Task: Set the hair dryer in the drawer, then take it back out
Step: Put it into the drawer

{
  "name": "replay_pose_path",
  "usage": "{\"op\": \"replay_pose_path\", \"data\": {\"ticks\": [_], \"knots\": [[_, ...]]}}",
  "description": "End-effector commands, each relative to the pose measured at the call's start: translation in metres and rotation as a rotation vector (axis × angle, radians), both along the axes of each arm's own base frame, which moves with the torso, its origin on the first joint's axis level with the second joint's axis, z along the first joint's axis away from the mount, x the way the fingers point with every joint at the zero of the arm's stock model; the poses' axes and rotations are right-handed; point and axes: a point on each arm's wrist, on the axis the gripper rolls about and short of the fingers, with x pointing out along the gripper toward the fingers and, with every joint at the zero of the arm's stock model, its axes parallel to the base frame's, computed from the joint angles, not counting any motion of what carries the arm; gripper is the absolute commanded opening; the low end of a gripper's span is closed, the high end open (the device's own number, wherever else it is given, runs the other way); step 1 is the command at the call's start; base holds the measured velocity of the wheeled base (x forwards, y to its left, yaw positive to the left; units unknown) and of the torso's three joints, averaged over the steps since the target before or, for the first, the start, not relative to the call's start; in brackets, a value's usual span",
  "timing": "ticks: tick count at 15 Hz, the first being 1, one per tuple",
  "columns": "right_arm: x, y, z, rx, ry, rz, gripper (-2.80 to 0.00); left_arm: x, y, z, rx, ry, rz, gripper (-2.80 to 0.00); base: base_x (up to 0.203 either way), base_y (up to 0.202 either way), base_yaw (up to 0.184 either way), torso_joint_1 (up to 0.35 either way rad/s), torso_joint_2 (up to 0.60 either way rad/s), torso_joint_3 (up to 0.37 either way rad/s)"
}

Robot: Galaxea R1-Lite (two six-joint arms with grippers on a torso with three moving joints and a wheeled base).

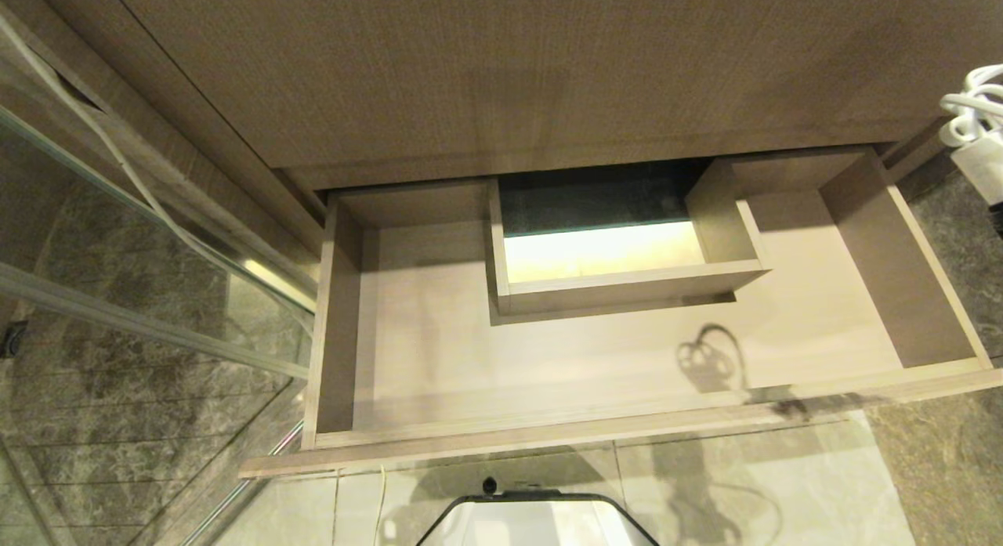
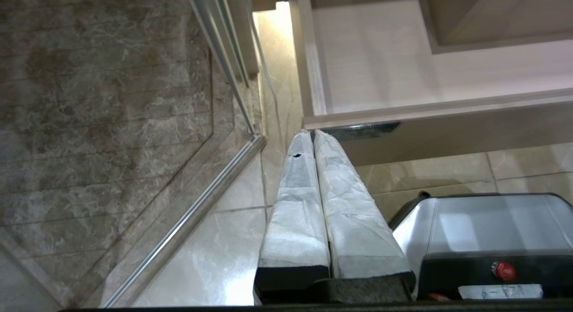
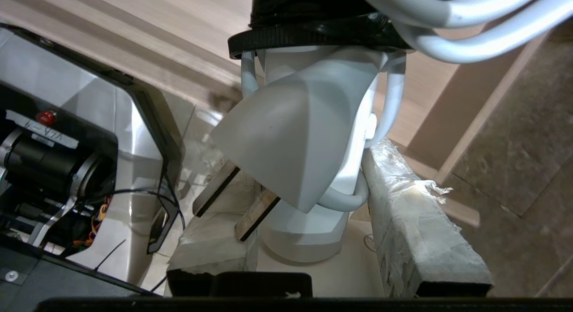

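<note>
Carrying the hair dryer (image 3: 295, 151), pinched in the right gripper (image 3: 313, 222) jaws at the frame's right edge, toward the empty open drawer (image 1: 627, 436), a lowering inside is judged next; left gripper (image 2: 313, 137) jaws pressed together.

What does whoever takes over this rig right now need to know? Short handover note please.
Right gripper: shut on the small white plastic hair dryer, held off the right end of the drawer; its bundled white cord shows at the head view's right edge.
Left gripper: shut, empty, parked low just in front of the drawer's front edge near its left corner.
Wide shallow light-wood drawer: pulled open, nothing lying in it; only the cord's shadow falls on its floor.
Done: drawer open, dryer in hand.
Left: can't tell from this moment which phase it is. If not yet placed, set the dryer in the drawer, release, then take it back out.
</note>
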Motion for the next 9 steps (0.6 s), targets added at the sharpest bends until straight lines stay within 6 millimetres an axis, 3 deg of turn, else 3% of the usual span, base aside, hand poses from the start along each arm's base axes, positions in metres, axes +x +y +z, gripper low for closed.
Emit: {"op": "replay_pose_path", "data": {"ticks": [1, 7, 9], "knots": [[0.003, -0.001, -0.002, 0.0, 0.017, -0.003, -2.8, 0.0, 0.0, 0.0, 0.001, 0.001, 0.0, -2.8, 0.0, 0.0, 0.0, 0.09, 0.17, 0.254], [0.023, -0.016, -0.006, 0.033, 0.072, -0.109, -2.8, 0.0, 0.0, 0.0, 0.001, 0.001, 0.0, -2.8, 0.0, 0.0, 0.0, 0.071, 0.05, 0.13], [0.036, -0.022, -0.014, 0.154, 0.132, -0.199, -2.8, 0.0, 0.0, -0.001, 0.001, 0.003, 0.0, -2.8, 0.0, 0.0, 0.0, 0.051, 0.02, 0.04]]}}
